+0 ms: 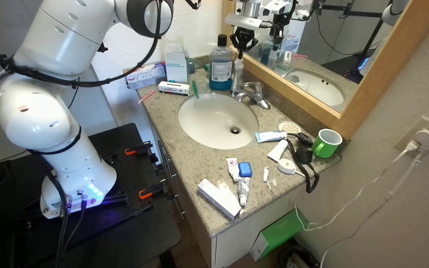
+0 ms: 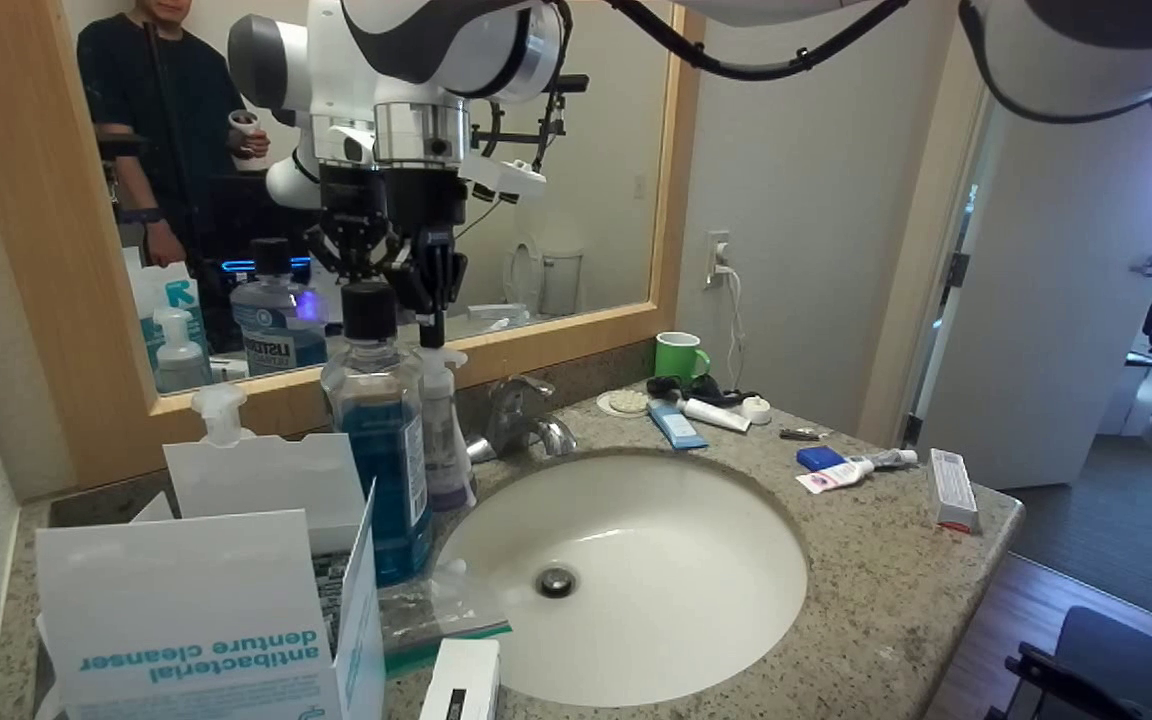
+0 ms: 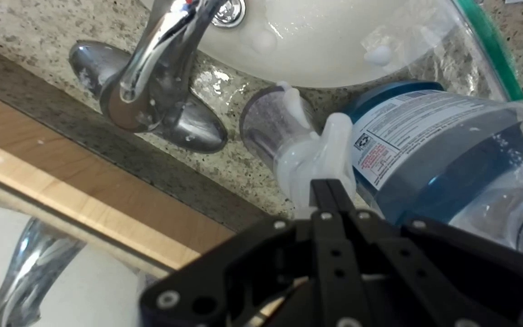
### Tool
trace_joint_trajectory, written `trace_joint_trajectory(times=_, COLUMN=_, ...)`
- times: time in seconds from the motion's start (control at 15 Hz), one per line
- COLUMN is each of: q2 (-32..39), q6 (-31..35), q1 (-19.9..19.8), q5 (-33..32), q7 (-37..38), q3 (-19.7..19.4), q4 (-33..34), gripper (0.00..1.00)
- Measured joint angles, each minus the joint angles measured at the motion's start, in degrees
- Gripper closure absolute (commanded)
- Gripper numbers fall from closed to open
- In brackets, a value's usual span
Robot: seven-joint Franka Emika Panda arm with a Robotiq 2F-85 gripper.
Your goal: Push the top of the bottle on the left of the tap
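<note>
A small see-through bottle (image 1: 238,79) with a white pump top (image 1: 239,64) stands upright between the chrome tap (image 1: 254,95) and a larger blue mouthwash bottle (image 1: 220,56). In an exterior view the pump top (image 2: 442,364) is directly below my gripper (image 2: 431,335). In the wrist view my gripper (image 3: 332,181) is shut with its fingertips together and nothing between them. The tips appear to meet the pump top (image 3: 304,161) from above and hide part of it. White foam hangs at the nozzle. The tap (image 3: 161,77) is beside the small bottle (image 3: 270,120).
The mouthwash bottle (image 3: 443,141) stands close beside the small bottle. The mirror frame (image 2: 496,365) is just behind the gripper. The sink (image 2: 656,580) is in front, with a plastic bag (image 2: 446,605) at its rim. A white open box (image 2: 186,590) stands nearby.
</note>
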Motion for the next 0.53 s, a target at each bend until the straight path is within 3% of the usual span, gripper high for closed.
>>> trace_joint_trajectory(times=0.53, q2=-0.34, q6=0.01, q1=0.57, q5=-0.88, q7=0.00, q3=-0.09, q4=-0.27, gripper=0.98)
